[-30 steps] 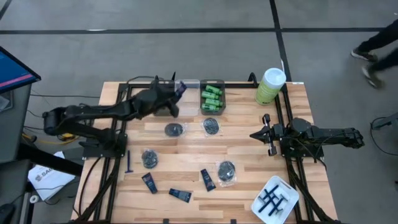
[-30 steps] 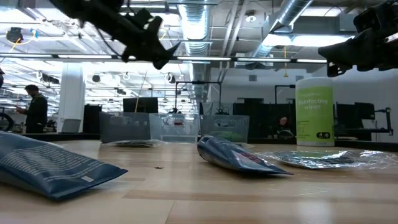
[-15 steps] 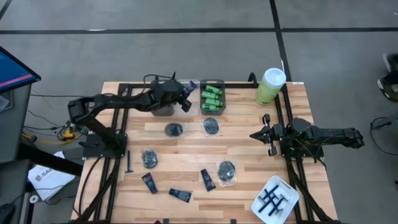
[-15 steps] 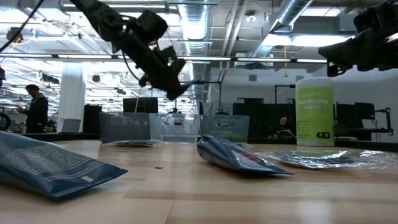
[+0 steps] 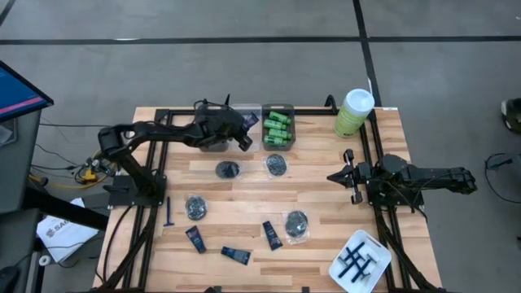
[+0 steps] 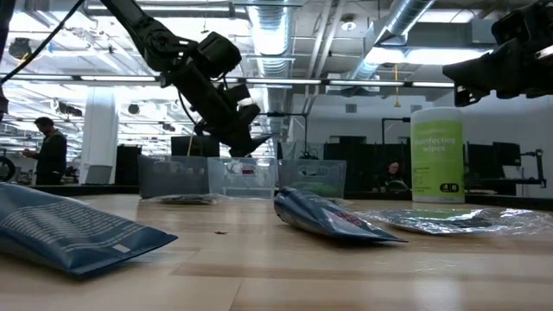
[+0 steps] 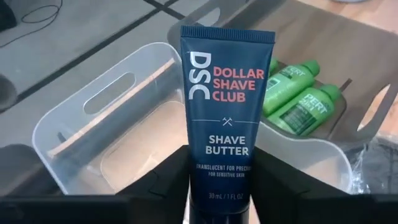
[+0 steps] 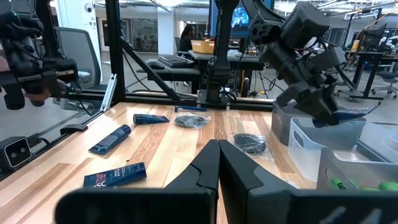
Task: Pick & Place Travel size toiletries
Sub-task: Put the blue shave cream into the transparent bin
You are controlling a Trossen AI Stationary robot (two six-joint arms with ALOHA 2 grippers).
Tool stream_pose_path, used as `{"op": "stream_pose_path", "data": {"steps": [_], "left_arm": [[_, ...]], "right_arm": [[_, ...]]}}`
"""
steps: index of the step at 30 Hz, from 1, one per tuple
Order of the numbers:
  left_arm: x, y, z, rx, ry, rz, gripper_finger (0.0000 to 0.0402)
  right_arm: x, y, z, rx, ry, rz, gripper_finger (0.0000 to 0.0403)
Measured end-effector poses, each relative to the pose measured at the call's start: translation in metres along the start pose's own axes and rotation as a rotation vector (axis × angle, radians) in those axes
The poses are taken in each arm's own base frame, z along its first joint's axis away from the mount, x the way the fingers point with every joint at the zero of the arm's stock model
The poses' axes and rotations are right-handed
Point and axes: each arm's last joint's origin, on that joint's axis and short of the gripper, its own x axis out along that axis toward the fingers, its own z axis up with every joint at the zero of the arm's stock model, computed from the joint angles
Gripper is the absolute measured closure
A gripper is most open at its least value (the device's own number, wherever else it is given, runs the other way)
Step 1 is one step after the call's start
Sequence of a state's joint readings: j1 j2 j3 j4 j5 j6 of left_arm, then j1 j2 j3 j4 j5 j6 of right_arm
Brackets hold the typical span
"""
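Hovering at upper centre of the overhead frame, the left gripper point(image 5: 247, 130) has its fingers clamped on a dark navy squeeze tube point(image 7: 225, 118), smooth soft plastic with a flat crimped end. In the left wrist view the tube's long axis runs straight out from between the fingers, crimp leading, and the clear plastic bin point(image 7: 81, 134) lies directly beyond and below it, its floor bare. That is the relation that counts: tube over the open bin, so a release looks like the next call. Just right of it, a smoky dark grey bin point(image 5: 278, 129) holds the glossy bright green mini bottles point(image 5: 277, 124). Lower on the wooden table point(image 5: 326, 203) lie crinkly dark grey packets point(image 5: 228, 169), more navy tubes point(image 5: 235, 255) and a thin blue razor point(image 5: 168, 213). Far right, mid-frame, the right gripper point(image 5: 345, 176) waits with fingers pressed together, well apart from it all.
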State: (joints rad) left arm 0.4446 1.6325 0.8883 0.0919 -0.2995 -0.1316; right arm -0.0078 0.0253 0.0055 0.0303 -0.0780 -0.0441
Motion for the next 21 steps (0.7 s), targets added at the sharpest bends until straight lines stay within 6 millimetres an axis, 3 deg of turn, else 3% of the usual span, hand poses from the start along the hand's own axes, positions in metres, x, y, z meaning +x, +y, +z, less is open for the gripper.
{"op": "stream_pose_path", "data": {"steps": [12,16,21], "left_arm": [[-0.014,-0.007,0.006,0.033,-0.023,-0.047,0.0082],[-0.037,-0.026,0.014,0.113,-0.078,-0.253,0.0071],[-0.074,-0.064,0.016,0.318,-0.157,-0.62,0.0086]], "right_arm": [[0.0,0.0,0.0,0.0,0.0,0.0,0.0403],[0.0,0.0,0.0,0.0,0.0,0.0,0.0403],[0.0,0.0,0.0,0.0,0.0,0.0,0.0403]]}}
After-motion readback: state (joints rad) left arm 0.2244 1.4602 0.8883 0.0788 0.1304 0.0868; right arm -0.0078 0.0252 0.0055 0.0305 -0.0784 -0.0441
